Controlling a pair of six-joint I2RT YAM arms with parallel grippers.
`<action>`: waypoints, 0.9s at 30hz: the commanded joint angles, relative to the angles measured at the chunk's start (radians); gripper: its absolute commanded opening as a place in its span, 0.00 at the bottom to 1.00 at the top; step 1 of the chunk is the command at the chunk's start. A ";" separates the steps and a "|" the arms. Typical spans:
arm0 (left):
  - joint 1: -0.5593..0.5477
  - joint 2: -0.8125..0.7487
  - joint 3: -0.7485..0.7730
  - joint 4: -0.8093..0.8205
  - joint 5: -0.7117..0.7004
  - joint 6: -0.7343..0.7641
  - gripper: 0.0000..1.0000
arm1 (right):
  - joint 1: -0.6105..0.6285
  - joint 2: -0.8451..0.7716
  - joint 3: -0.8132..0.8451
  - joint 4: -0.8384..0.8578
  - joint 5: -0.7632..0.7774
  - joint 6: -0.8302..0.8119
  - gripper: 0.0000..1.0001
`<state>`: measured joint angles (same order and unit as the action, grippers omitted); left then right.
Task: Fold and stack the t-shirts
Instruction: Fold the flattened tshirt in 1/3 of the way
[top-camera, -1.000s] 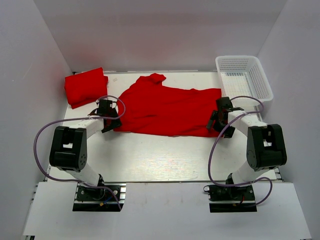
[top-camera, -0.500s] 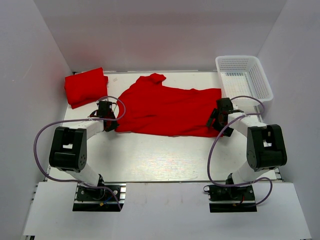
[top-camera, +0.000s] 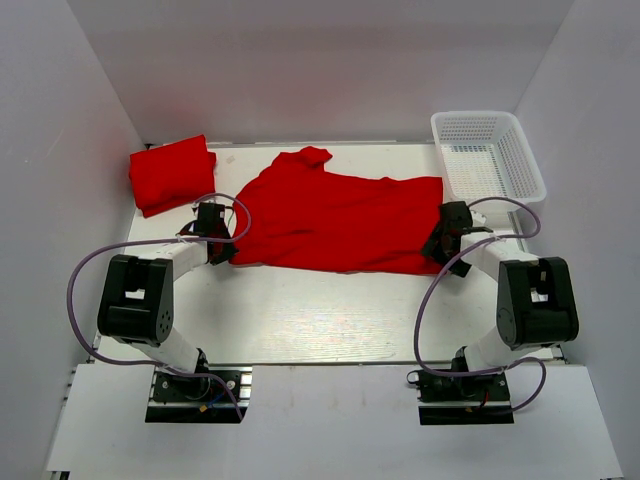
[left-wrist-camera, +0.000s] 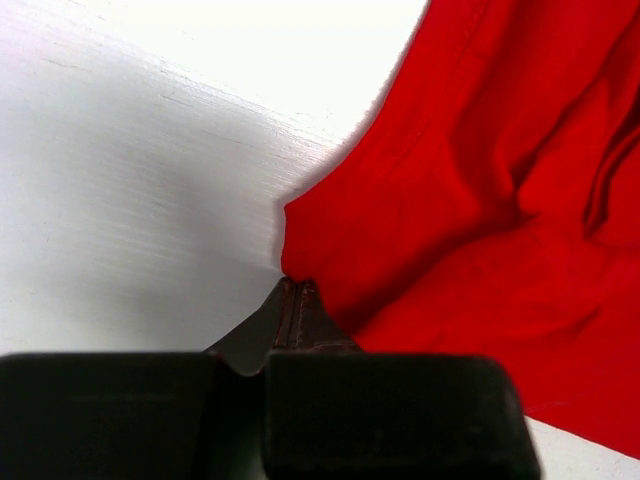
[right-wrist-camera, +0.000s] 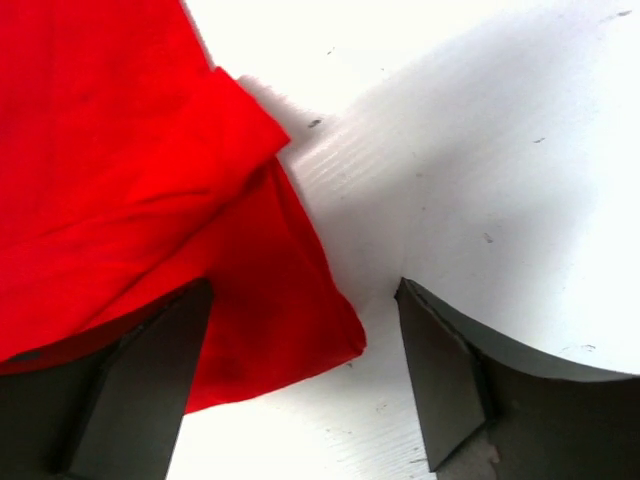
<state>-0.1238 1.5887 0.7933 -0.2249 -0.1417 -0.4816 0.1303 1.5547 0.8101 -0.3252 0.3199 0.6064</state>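
One red t-shirt (top-camera: 340, 220) lies spread flat across the middle of the table. A second red t-shirt (top-camera: 172, 175) sits folded at the back left. My left gripper (top-camera: 224, 252) is at the spread shirt's near left corner. In the left wrist view its tips (left-wrist-camera: 297, 287) meet, pinching the puckered corner of the cloth (left-wrist-camera: 470, 200). My right gripper (top-camera: 438, 250) is low at the near right corner. In the right wrist view it (right-wrist-camera: 302, 300) stands open, its fingers on either side of the cloth corner (right-wrist-camera: 120, 150), one finger over the cloth.
A white mesh basket (top-camera: 470, 116) stands at the back right, just beyond my right arm. White walls close in the table on three sides. Bare white tabletop (top-camera: 320, 310) stretches between the spread shirt and the arm bases.
My left gripper has closed on the shirt's near left corner. My right gripper has dropped and shifted right to straddle the near right corner, its jaws narrowing slightly.
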 joint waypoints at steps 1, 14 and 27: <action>-0.004 -0.026 -0.023 -0.060 -0.006 -0.005 0.00 | -0.009 0.021 -0.068 -0.054 -0.054 0.036 0.80; -0.004 -0.156 -0.014 -0.305 -0.078 -0.138 0.00 | -0.020 -0.048 -0.071 -0.159 -0.058 0.056 0.00; -0.013 -0.343 -0.144 -0.705 -0.093 -0.342 0.00 | -0.043 -0.123 -0.183 -0.410 -0.096 0.061 0.00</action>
<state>-0.1291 1.2896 0.6765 -0.8055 -0.2192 -0.7551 0.0925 1.4048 0.7059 -0.5282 0.2272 0.6640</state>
